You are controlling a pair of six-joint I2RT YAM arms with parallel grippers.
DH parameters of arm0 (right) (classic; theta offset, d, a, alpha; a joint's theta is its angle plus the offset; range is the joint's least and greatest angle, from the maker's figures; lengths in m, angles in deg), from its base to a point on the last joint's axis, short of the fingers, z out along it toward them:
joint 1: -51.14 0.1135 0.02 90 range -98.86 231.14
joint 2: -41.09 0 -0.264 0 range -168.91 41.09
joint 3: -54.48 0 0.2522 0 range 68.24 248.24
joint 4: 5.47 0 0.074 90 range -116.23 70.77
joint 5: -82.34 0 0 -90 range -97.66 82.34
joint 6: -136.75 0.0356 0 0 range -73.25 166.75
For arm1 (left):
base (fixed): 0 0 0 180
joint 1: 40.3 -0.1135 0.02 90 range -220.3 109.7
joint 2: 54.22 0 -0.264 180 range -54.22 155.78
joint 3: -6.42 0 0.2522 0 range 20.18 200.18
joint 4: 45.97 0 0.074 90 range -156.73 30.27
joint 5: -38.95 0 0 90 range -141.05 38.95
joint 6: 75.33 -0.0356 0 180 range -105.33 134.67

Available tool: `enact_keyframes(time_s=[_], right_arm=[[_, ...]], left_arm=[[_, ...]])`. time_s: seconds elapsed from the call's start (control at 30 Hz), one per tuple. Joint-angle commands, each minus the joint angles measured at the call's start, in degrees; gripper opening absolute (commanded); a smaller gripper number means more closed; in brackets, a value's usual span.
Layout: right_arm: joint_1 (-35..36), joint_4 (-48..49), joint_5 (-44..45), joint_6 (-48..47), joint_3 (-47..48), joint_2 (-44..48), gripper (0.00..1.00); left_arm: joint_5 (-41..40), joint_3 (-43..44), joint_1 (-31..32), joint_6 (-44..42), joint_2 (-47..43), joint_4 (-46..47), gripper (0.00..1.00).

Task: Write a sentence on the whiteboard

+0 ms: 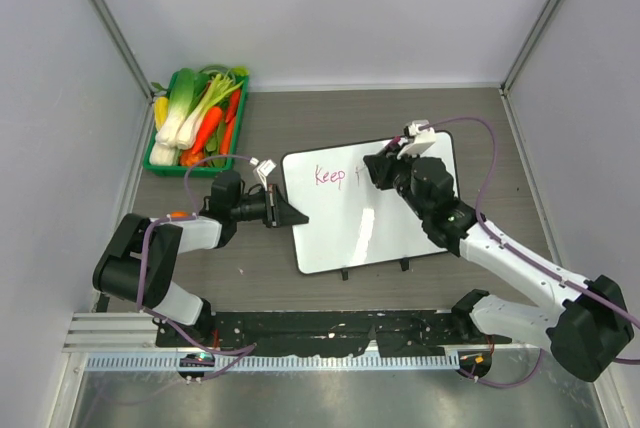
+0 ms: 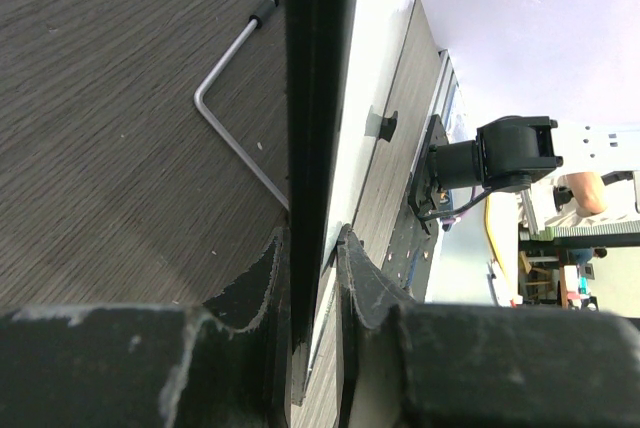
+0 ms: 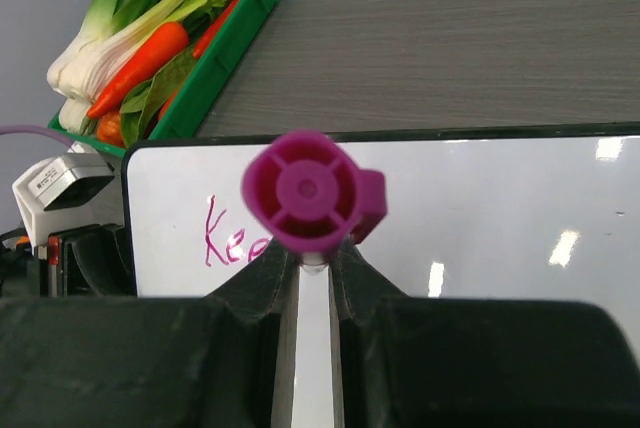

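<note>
The whiteboard (image 1: 365, 210) stands tilted on the table in the top view, with "Keep" and a further stroke in magenta near its far left. My left gripper (image 1: 290, 216) is shut on the board's left edge; in the left wrist view the black rim (image 2: 315, 98) runs between the fingers. My right gripper (image 1: 380, 166) is shut on a marker with a magenta end cap (image 3: 305, 191), held nearly level over the board's top middle. In the right wrist view the cap hides the marker tip and part of the writing on the whiteboard (image 3: 480, 218).
A green tray of vegetables (image 1: 197, 118) stands at the back left, also in the right wrist view (image 3: 160, 48). A bent metal rod (image 2: 235, 118) lies on the table under the board. Two black clips (image 1: 375, 270) sit on the board's near edge.
</note>
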Motion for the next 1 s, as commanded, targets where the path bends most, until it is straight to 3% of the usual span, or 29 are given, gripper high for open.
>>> enact_keyframes(time_s=[0.0, 0.97], right_arm=[[-0.3, 3.3, 3.3, -0.6, 3.6, -1.1, 0.01], [-0.9, 2.3, 11.5, -1.1, 4.5, -5.9, 0.01]], left_arm=[[-10.2, -0.7, 1.2, -5.8, 2.2, -7.9, 0.00], [-9.9, -0.7, 1.2, -5.9, 2.2, -7.9, 0.00]])
